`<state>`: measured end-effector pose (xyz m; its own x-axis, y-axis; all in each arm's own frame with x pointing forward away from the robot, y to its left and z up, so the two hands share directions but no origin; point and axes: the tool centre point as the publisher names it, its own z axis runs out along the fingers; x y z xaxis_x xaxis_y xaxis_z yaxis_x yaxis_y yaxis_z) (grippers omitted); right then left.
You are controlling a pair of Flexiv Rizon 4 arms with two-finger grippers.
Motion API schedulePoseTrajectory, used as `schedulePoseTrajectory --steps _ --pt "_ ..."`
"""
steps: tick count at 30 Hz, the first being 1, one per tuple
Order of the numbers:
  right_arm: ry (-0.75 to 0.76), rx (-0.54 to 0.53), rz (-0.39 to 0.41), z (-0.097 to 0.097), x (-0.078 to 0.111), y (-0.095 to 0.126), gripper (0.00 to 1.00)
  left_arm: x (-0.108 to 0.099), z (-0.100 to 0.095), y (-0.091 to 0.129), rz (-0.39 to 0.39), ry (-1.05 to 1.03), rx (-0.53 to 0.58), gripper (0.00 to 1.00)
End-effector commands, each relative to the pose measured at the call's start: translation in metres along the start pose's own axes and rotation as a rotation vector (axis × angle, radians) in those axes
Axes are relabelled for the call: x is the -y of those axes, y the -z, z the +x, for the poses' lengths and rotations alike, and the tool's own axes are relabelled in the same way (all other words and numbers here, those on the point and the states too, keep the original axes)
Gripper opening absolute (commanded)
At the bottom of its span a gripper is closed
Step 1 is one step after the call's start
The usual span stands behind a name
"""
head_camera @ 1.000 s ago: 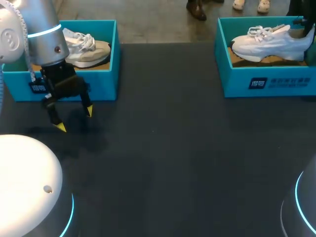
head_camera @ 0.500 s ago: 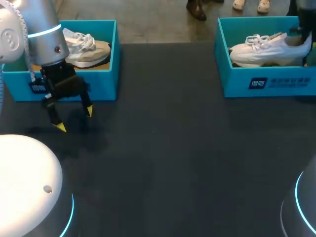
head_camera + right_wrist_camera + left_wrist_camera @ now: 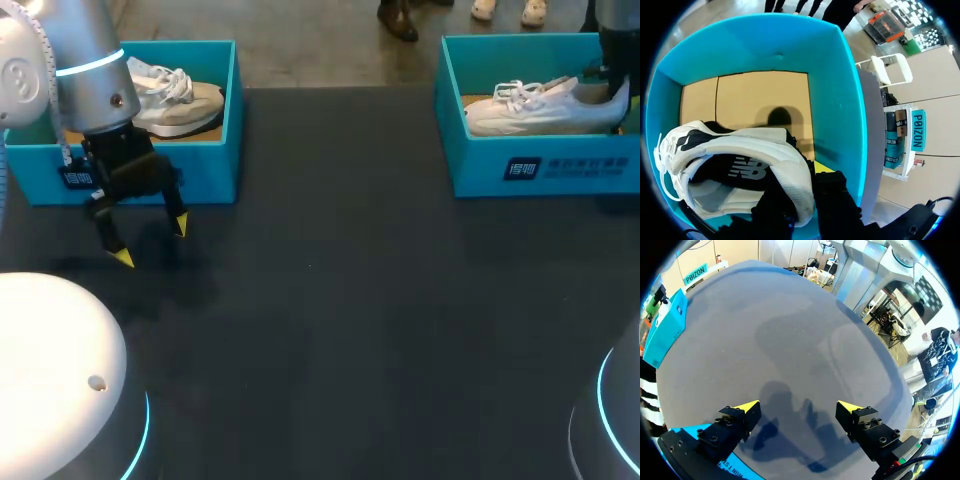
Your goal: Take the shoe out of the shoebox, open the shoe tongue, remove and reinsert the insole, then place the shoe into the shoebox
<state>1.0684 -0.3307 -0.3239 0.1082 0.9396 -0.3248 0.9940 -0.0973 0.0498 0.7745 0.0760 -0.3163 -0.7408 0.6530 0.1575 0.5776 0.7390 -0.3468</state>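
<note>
A white shoe is upright inside the teal shoebox at the table's far right. My right gripper comes down at the box's right end and is shut on the shoe's heel. In the right wrist view the heel collar of the white shoe sits between the fingers of the right gripper, with the cardboard floor and the wall of the shoebox around it. My left gripper hangs open well above the bare table, and the left gripper has nothing between its fingers.
A second teal box stands at the far left, right behind my left gripper, with a beige-and-white shoe in it. The dark table stretches between the two boxes.
My right gripper has lowered the white shoe a little further down into the right shoebox. The left arm has not moved.
</note>
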Motion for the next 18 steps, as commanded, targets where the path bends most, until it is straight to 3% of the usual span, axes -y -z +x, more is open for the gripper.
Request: schedulePoseTrajectory --steps 1,12,18 --pt "0.000 0.000 -0.016 -0.002 0.015 0.008 0.00 0.000 0.001 0.000 -0.003 0.000 0.000 1.00" --pt "-0.005 -0.007 -0.027 0.000 0.027 0.021 0.00 0.000 0.001 0.000 -0.003 0.000 0.000 1.00" --pt "0.000 -0.022 -0.014 0.006 0.029 0.015 0.00 0.000 0.001 0.000 -0.003 0.000 0.000 1.00"
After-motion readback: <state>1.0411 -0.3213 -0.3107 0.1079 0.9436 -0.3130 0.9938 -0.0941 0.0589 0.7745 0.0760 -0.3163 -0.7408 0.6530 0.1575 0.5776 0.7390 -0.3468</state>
